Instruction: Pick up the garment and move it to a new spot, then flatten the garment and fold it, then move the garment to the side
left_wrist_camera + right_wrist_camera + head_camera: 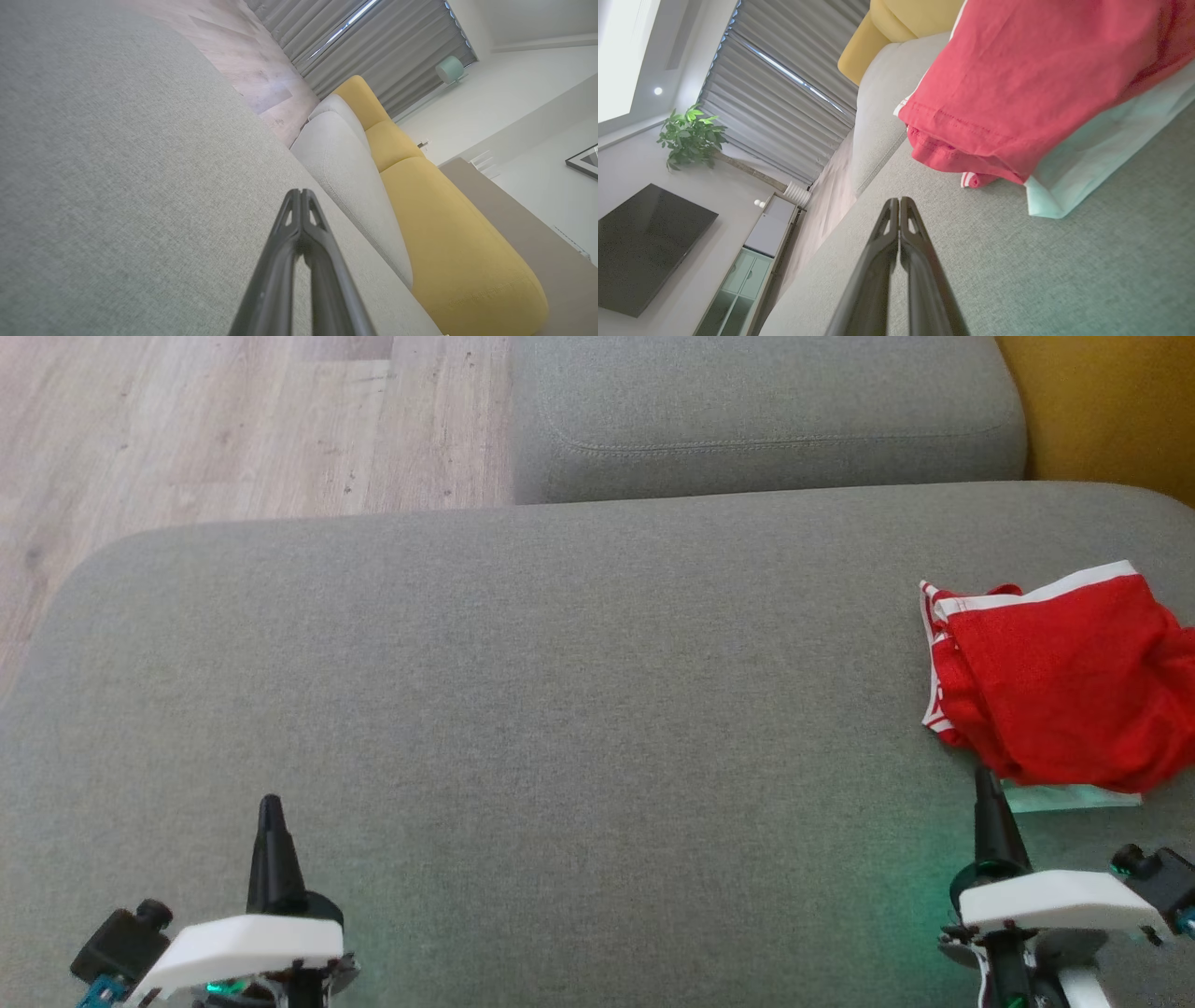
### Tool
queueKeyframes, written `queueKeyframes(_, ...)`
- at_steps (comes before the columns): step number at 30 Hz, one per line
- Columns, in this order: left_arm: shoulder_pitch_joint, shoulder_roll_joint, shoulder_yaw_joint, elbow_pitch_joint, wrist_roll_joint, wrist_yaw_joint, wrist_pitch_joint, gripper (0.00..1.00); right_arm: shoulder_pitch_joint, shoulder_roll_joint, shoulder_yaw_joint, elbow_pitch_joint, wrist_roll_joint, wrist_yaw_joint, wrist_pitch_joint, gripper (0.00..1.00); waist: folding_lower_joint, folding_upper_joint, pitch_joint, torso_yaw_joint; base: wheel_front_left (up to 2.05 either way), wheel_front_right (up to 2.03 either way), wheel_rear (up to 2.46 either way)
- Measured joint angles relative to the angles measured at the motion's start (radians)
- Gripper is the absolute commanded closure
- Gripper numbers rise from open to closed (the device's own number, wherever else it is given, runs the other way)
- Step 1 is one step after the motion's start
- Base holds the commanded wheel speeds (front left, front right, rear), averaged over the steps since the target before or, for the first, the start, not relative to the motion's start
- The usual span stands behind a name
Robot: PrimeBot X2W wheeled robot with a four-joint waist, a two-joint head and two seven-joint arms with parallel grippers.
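The red garment [1055, 681] [1017, 84], white-trimmed and crumpled, lies on the grey cushion [560, 663] just ahead of the right jaws and a little to their right. The wrist view shows a gap between it and their tips. A pale green cloth [1074, 797] [1087, 163] pokes out from under its near edge. The right jaws are closed, fingers [991, 821] [878, 261] meeting at the tips, gripping nothing. The left jaws, fingers [274, 859] [275, 270] likewise pressed together and empty, sit well apart from the garment with bare cushion ahead of them.

Left claw [270, 803] and right claw [982, 778] (both closed) point forward.
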Motion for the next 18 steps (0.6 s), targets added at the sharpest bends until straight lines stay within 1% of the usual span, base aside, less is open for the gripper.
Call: queueKeyframes(18, -0.012, 0.0, 0.033, 0.015, -0.174, -0.009, 0.056, 1.0, -0.018, 0.0, -0.035, -0.019, 0.185, 0.0, 0.053, 1.0, 0.0, 0.0, 0.004, -0.013, 0.0, 0.0, 0.0)
